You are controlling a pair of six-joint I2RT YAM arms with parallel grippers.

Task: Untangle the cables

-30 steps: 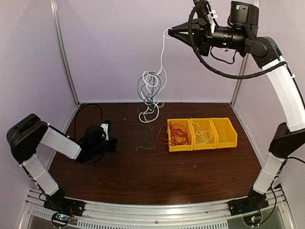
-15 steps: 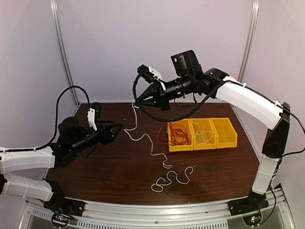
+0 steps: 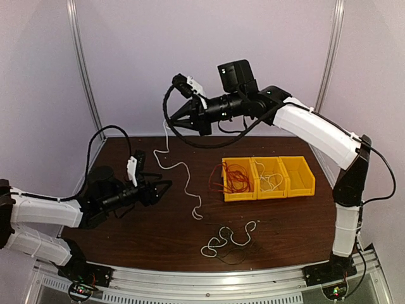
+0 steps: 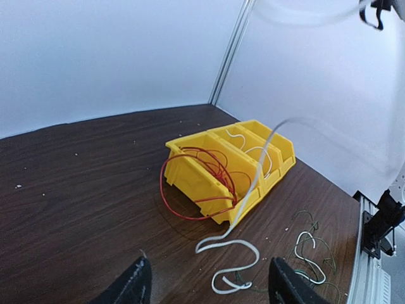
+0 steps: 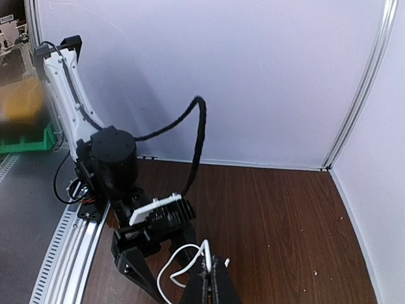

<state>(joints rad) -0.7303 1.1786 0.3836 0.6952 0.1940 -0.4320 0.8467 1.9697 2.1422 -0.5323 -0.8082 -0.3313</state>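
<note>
The right end effector (image 3: 169, 121) has descended, pinching the white cable (image 3: 184, 168).

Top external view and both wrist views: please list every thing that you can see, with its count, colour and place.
held white cable: one, white, hangs from the raised right gripper, its free end on the table
loose white cable: one, white, curled near the table's front edge
dark thin cable: count unclear, dark, beside the loose white cable
red cable: one bundle, red, in the left bin, spilling over its edge
binned white cable: one, white, in the middle bin
yellow bins: three, yellow, in a row on the right
table: one, dark brown
left gripper: black, open, low over the table
right gripper: black, shut on the held white cable
</note>
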